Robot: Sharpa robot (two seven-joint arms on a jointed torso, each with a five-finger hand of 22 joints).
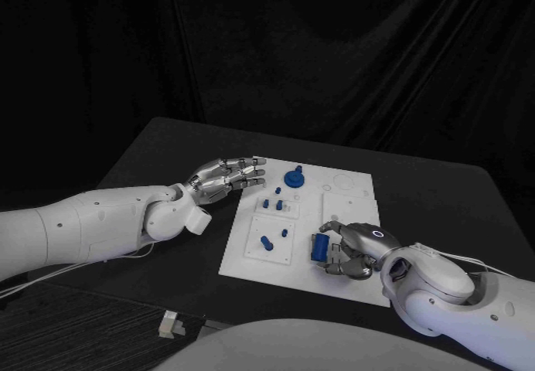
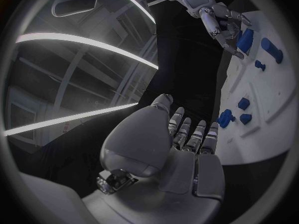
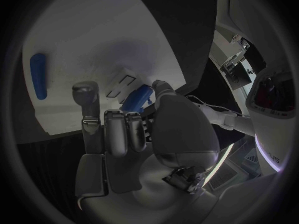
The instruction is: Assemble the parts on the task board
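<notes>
The white task board point(image 1: 348, 207) lies mid-table. My right hand point(image 1: 355, 253) rests over its near right part and has a blue block part point(image 1: 320, 247) between thumb and fingers; the right wrist view shows that block point(image 3: 138, 98) tucked against the hand point(image 3: 124, 134). My left hand point(image 1: 229, 176) hovers at the board's far left corner, fingers stretched out, holding nothing. A round blue knob point(image 1: 293, 178) stands at the board's far edge. Small blue pegs point(image 1: 267, 205) and an oblong blue piece point(image 1: 265, 243) lie on the left half.
The black table point(image 1: 167, 154) surrounds the board, with bare room to the left and right. A small pale object point(image 1: 171, 325) lies near the table's front left. From the left wrist, the board point(image 2: 274, 114) and the right hand point(image 2: 221, 20) are in sight.
</notes>
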